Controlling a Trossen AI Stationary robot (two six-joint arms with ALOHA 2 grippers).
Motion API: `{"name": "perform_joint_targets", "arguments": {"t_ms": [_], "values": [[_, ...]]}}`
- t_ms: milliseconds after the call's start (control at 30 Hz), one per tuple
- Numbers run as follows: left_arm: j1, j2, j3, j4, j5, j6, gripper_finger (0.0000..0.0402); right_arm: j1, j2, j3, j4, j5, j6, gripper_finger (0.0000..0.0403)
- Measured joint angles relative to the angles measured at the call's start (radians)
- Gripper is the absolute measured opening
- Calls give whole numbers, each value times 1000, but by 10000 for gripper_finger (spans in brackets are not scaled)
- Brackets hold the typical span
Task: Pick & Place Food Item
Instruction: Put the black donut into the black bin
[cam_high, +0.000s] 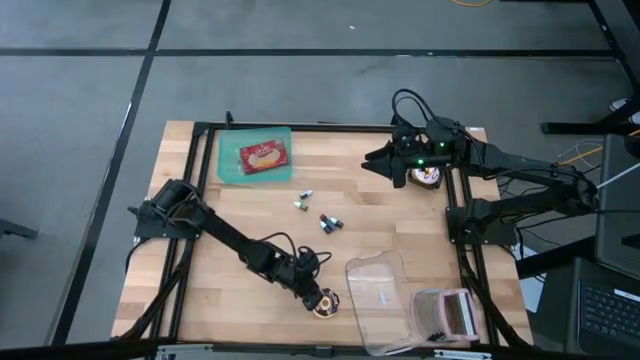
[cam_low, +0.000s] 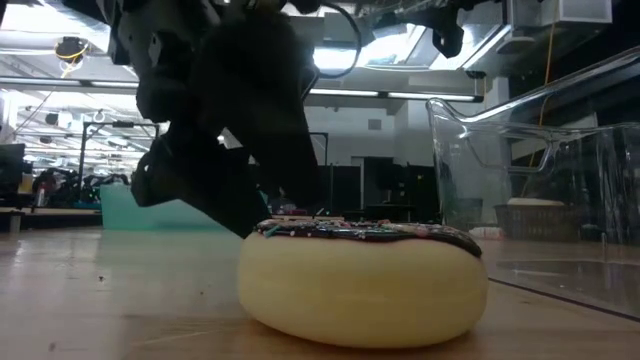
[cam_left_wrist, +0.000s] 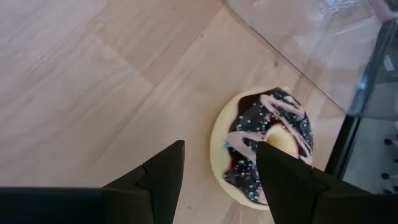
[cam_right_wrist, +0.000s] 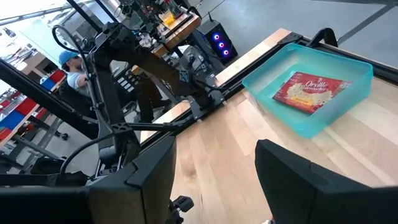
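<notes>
A chocolate-iced doughnut (cam_high: 327, 304) (cam_left_wrist: 267, 146) with pink stripes and sprinkles lies flat on the wooden table (cam_high: 220, 290) near its front edge. My left gripper (cam_high: 316, 294) (cam_left_wrist: 219, 171) slants down over the doughnut's left rim and is open. One finger stands above the bare wood beside the doughnut and the other finger (cam_left_wrist: 283, 180) is in front of its icing. In the low view the gripper (cam_low: 250, 150) looms just behind the doughnut (cam_low: 365, 280). My right gripper (cam_high: 374, 160) (cam_right_wrist: 214, 177) hangs open, high over the table's far right. My left gripper comes at the doughnut slanting down from the table's left. One finger (cam_left_wrist: 283, 180) covers part of the icing near the left rim (cam_left_wrist: 233, 146). Whether it touches the doughnut, I cannot tell.
A clear plastic container (cam_high: 380, 300) (cam_low: 540, 170) stands just right of the doughnut. A teal tray (cam_high: 255, 155) (cam_right_wrist: 308, 87) with a popcorn packet sits at the far left. Small loose items (cam_high: 318, 212) lie mid-table. Something round (cam_high: 427, 176) lies under the right arm. A person (cam_right_wrist: 71, 68) sits beyond the table.
</notes>
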Motion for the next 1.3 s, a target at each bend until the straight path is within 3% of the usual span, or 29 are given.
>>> {"name": "perform_joint_targets", "arguments": {"t_ms": [633, 767, 1033, 1300], "values": [[19, 66, 1, 94, 95, -12, 187, -1, 0, 0, -5, 0, -5, 217], [19, 69, 1, 98, 109, -5, 150, -1, 0, 0, -5, 0, -8, 217], [24, 72, 0, 119, 140, 11, 18, -1, 0, 0, -5, 0, -8, 217], [53, 72, -2, 159, 186, 22, 7, -7, 0, 0, -5, -1, -35, 217]]}}
